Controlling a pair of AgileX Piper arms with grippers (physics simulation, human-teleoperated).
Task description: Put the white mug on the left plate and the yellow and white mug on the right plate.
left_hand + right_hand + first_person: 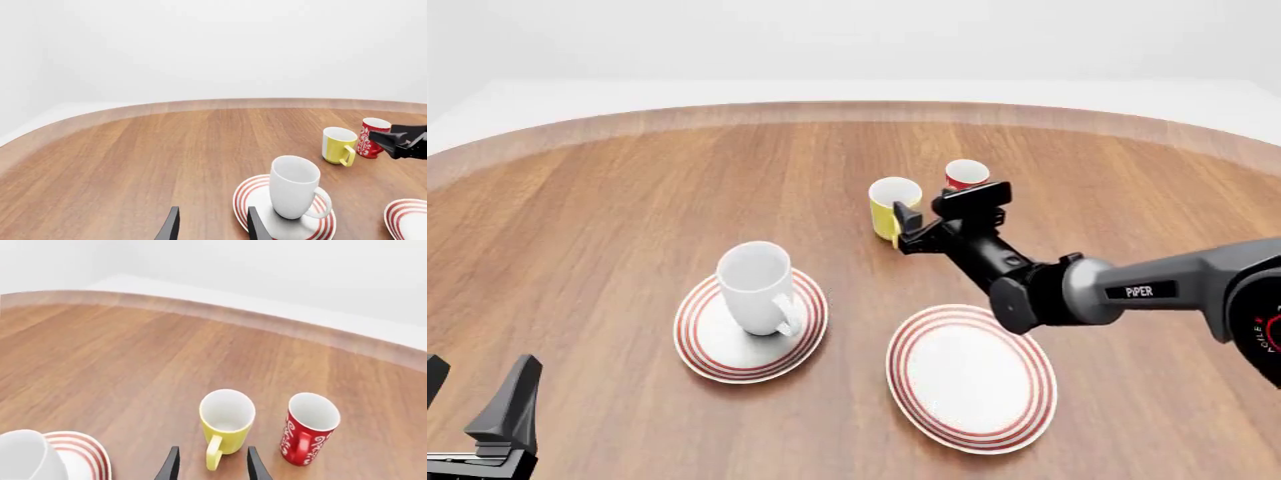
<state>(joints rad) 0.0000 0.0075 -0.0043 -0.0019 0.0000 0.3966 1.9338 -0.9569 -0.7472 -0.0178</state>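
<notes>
The white mug (757,288) stands upright on the left plate (701,345), a white plate with red rings. The right plate (972,378) lies bare beside it. The yellow and white mug (894,205) stands on the table farther back, its handle toward my right gripper (950,207). That gripper is open just in front of the mug, to its right. In the right wrist view the yellow and white mug (227,420) has its handle between the fingertips of the right gripper (211,466). My left gripper (474,388) is open near the front left edge, holding nothing, and the white mug (293,187) sits ahead of it.
A slim red mug (965,175) with white markings stands right next to the yellow mug, on its right (310,430). The right arm (1121,292) stretches over the table from the right. The table's curved far edge (854,108) runs behind the mugs.
</notes>
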